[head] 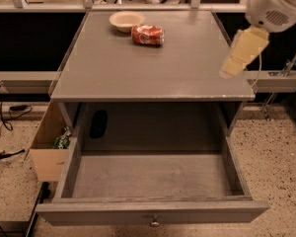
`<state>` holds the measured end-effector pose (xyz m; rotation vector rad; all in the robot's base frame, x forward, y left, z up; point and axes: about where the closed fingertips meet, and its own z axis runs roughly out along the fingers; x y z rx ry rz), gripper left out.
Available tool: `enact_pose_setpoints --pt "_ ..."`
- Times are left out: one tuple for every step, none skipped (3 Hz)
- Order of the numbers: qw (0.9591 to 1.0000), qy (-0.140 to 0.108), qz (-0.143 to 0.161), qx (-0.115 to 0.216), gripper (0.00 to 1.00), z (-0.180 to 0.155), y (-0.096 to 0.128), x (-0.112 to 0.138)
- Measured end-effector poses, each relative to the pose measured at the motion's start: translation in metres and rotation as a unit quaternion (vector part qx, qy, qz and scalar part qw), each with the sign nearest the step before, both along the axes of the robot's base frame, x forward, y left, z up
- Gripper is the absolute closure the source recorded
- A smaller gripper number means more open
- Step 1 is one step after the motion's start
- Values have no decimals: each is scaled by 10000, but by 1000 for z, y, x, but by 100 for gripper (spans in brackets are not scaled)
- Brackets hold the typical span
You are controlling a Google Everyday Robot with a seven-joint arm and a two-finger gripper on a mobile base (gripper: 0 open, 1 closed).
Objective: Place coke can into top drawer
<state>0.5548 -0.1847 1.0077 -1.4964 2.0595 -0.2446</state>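
My claw (231,68) hangs over the right edge of the worktop (153,73), carrying nothing. It is spread wide open.

The coke can (147,34) lies on its side well off to my claw's left and further back, just beside the cream bowl (127,20), perhaps touching it. The top drawer (113,212) stands pulled out below my claw and to its left, with a dark oval object at its back left.

My worries from here:

- A can on its side rolls. If I come down off-centre or nudge it before closing, I expect it to run across the worktop, maybe over an edge.
- The bowl sits so close on the can's far-left side that a wide approach could knock it or catch its rim.
- The can looks dented, so my hold may seat unevenly and slip during the carry.
- The drawer lies under the worktop's front lip. If I swing down too early, the can or my wrist could strike that edge.
- If I release too high, the can may bounce or roll about in the drawer.
- The cardboard box (47,152) lower left is the wrong target.
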Motion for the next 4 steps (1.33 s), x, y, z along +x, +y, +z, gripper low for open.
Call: enact_pose_setpoints --pt "9995 -173 -47 267 0 -5 8 39" --pt "9978 -245 -51 615 0 -20 16 79" --pt "9978 -246 -43 614 0 -21 18 81" --pt "9968 -281 68 745 0 -28 37 106"
